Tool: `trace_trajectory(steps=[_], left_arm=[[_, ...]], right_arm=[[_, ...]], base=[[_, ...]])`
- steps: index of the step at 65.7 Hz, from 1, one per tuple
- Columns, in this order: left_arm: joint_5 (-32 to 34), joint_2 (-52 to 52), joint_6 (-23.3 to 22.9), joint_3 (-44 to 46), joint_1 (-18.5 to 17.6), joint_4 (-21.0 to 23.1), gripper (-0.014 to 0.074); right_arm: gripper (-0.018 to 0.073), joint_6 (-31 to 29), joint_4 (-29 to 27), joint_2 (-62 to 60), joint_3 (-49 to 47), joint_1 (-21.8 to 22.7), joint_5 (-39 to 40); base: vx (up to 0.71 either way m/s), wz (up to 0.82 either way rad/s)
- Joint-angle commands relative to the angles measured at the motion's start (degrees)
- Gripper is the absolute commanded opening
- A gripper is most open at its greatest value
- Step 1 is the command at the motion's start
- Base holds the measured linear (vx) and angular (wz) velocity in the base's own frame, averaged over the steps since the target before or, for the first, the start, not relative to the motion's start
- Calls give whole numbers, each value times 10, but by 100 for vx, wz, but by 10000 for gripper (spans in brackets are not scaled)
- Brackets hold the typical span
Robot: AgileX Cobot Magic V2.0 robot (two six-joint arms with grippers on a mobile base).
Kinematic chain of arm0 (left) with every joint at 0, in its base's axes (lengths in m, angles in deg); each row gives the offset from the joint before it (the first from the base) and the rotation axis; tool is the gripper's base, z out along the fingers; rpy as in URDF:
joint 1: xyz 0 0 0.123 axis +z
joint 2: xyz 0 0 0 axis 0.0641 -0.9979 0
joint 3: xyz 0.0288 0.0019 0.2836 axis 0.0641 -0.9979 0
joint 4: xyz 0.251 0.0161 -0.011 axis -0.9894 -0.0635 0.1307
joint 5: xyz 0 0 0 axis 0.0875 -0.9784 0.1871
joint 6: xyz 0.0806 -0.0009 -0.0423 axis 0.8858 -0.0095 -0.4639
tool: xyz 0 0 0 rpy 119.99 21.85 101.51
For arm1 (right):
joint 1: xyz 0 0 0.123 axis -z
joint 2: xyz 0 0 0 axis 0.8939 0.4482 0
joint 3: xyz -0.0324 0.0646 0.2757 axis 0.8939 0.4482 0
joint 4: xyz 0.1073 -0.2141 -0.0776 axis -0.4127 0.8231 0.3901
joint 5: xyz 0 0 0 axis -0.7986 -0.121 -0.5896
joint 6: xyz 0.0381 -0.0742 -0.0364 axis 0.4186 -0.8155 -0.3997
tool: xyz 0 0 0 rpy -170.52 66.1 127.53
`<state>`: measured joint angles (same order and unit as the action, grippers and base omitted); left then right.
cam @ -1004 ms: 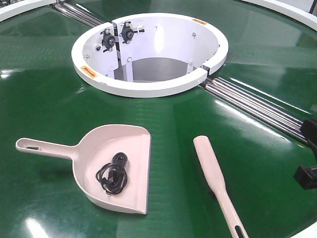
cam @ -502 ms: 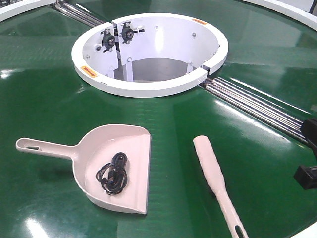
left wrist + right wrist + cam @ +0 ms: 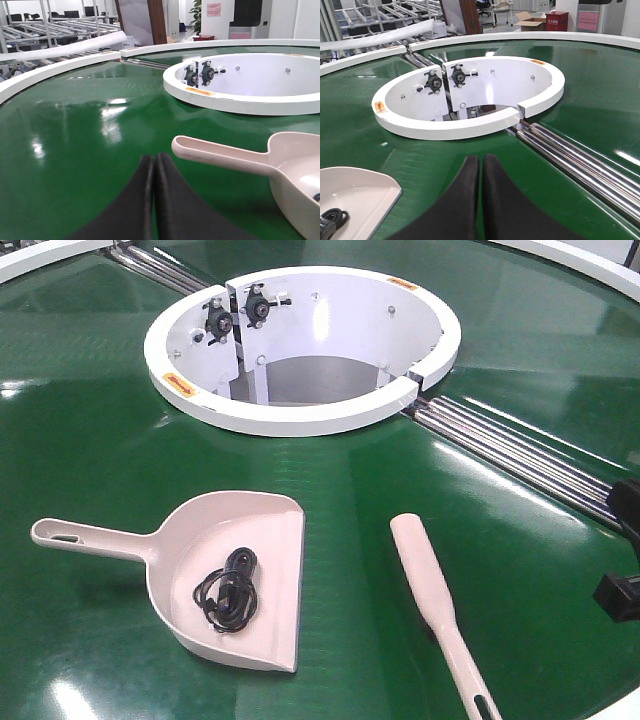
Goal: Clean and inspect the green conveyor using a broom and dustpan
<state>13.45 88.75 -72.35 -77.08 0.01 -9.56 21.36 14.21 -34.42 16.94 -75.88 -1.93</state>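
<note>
the sweeping looks largely done: a small coiled black cable [image 3: 228, 590] lies inside the dustpan [image 3: 255, 635], near its middle, and the green conveyor [image 3: 90, 440] around it shows no other loose debris in the front view, only glossy reflections. the dustpan rests flat on the belt in front of the white ring-shaped hub [image 3: 300, 420], its handle pointing left and its straight front edge facing right toward the broom [image 3: 428, 585], which lies on the belt well apart from it with its rounded head toward the hub and its slotted handle end running off the lower edge. neither tool is held. what seems left is to lift the dustpan away with its load, or to look over the belt once more. the left gripper [image 3: 154, 165] hovers well above the belt, short of the dustpan handle, its dark fingers pressed together and holding nothing. the right gripper [image 3: 481, 167] hangs above the belt facing the hub and the silver rollers [image 3: 580, 165], its fingers likewise closed to a thin seam and empty, with the dustpan's rim at its lower left.
</note>
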Motion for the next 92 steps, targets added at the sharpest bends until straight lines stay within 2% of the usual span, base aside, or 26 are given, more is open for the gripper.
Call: trace_trajectory(steps=[1, 51, 60, 92], left_arm=[[46, 9, -6, -13, 2, 6, -22], [46, 9, -6, -13, 2, 6, -22], [46, 9, -6, -13, 2, 6, -22], [46, 9, -6, -13, 2, 6, -22]], right_arm=[[-2, 1, -1, 1, -17, 0, 38], [-2, 1, -1, 1, -17, 0, 38], [-2, -4, 1, 1, -17, 1, 66], [-2, 0, 11, 4, -16, 1, 68]], base=[[0, 0], [0, 0], [0, 0], [0, 0]])
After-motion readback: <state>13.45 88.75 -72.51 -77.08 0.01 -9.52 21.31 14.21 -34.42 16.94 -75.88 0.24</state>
